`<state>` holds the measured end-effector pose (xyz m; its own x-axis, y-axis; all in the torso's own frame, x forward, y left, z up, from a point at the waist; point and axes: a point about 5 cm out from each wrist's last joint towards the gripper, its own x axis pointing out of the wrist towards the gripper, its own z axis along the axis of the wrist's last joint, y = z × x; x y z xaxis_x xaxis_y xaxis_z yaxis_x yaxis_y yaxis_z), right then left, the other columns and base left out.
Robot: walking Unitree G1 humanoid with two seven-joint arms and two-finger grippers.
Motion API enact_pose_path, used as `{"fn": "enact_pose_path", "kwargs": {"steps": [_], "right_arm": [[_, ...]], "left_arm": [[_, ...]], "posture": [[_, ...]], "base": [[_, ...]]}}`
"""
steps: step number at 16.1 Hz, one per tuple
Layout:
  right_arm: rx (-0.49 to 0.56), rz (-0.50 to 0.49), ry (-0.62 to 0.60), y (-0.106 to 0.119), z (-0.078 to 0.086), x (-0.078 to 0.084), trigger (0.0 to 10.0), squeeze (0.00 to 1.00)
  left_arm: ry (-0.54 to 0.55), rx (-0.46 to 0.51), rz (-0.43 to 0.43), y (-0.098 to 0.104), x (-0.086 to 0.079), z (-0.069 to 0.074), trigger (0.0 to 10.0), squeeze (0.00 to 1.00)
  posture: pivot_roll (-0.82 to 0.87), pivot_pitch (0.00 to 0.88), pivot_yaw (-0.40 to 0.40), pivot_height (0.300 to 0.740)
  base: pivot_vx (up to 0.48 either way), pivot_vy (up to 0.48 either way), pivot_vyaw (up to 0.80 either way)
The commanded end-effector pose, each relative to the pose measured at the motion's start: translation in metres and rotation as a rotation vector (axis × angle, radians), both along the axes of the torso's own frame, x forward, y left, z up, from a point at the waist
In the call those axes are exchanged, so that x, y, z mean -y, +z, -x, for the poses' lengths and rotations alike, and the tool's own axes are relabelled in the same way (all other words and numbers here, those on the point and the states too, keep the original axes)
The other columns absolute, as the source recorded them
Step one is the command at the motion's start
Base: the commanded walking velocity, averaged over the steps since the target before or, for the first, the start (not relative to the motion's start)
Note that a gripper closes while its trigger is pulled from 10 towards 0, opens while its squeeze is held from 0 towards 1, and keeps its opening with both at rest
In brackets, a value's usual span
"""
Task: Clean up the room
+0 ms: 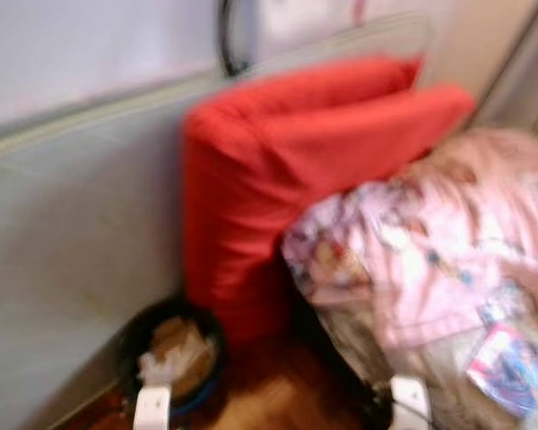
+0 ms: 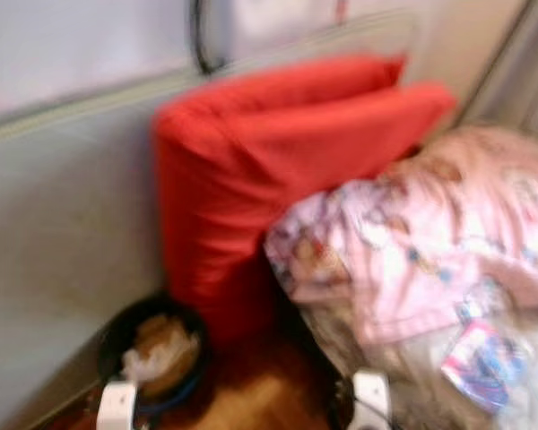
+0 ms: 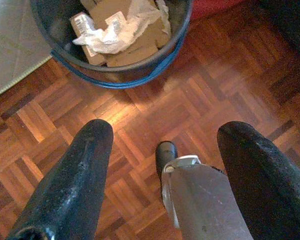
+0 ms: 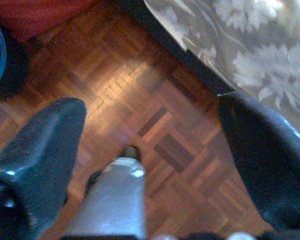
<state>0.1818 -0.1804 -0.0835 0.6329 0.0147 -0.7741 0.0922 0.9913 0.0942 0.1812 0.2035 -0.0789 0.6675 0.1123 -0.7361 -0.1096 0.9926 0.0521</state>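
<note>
Hanging spread over brown parquet floor [image 3: 200,100], left gripper [image 3: 162,165] near dark round bin [image 3: 115,75] of cardboard scraps, right gripper [image 4: 145,155] spread beside grey floral bedspread [image 4: 250,50], red cushion [image 1: 278,179] against wall.

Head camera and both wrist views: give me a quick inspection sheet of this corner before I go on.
Surface: wooden parquet floor, bare between bin and bed.
Job's things: dark waste bin with a blue band, holding cardboard and crumpled paper.
Clutter: pink patterned bedding bunched on the bed; a blue-pink packet beside it.
Grippers: left gripper open, hanging over the floor near the bin; right gripper open, beside the floral bed cover.
Cables: a dark loop on the wall; blurred.
Surroundings: red cushions against a pale panel.
</note>
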Motion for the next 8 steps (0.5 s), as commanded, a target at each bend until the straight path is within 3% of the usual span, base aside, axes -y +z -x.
{"fn": "enact_pose_path", "kwargs": {"steps": [1,8], "right_arm": [[-0.015,0.021,-0.009,-0.0005,0.0029,0.0094,10.0,0.00],[-0.019,0.019,-0.006,-0.0003,0.0020,0.0088,10.0,0.00]], "left_arm": [[-0.013,0.010,0.007,0.0010,0.0052,-0.0037,10.0,0.00],[-0.009,0.011,0.006,0.0012,0.0049,-0.0039,10.0,0.00]], "posture": [[0.01,0.073,-0.013,0.740],[0.01,0.086,-0.012,0.740]], "base": [[0.000,-0.371,-0.72],[0.000,-0.372,-0.71]]}}
